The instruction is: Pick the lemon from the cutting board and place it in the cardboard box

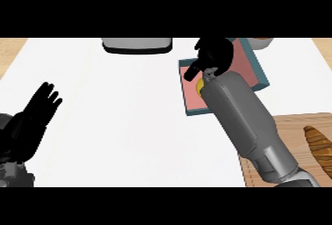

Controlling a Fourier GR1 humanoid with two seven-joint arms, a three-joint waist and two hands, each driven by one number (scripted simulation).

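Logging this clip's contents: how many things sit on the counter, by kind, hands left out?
Lemon, mostly hidden under the right forearm: 1
Box, teal walls and pink floor: 1
Wooden cutting board: 1
Croissant: 1
Grey appliance at the far edge: 1
Light bowl or pot, partly hidden behind the box: 1
Total: 6

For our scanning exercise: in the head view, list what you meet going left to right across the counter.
Left robot hand → grey-and-black appliance → right robot hand over the box → croissant on the cutting board.

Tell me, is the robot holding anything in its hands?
Cannot tell for sure. The right hand hovers over the box, with the lemon showing just below it. The left hand holds nothing.
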